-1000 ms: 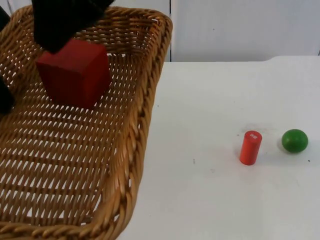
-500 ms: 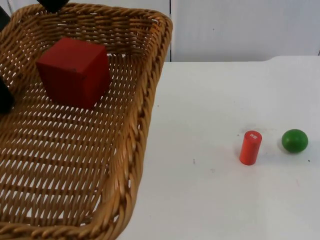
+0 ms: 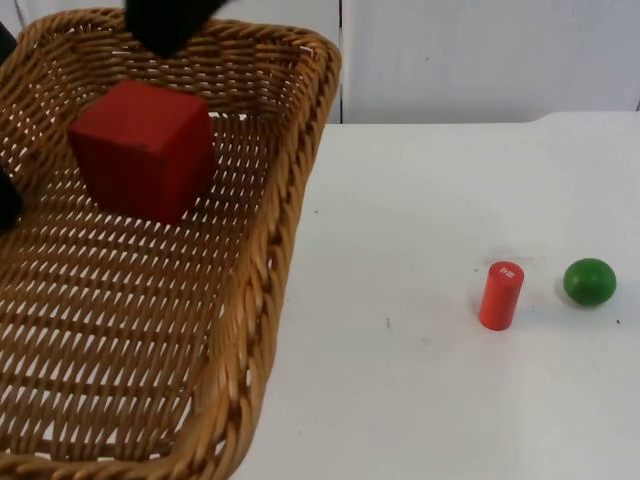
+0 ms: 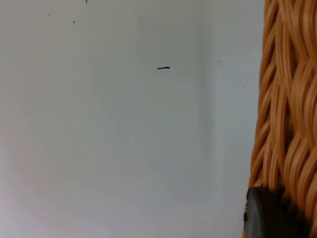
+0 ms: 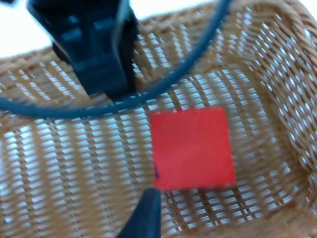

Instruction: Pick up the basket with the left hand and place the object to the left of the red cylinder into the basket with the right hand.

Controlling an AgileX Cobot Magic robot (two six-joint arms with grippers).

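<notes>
Since half a second ago, the right gripper [image 3: 165, 25] has dropped back over the basket [image 3: 270, 250] at 12 o'clock, its jaws part open. We see the red cube [image 3: 143, 150] resting inside, freed. The left gripper [image 4: 267, 215] clamps the rim. The red cylinder [image 3: 501, 295] stands at 3 o'clock.

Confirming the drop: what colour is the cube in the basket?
Red. The cube lies in the wicker basket, clearest in the top view.
</notes>
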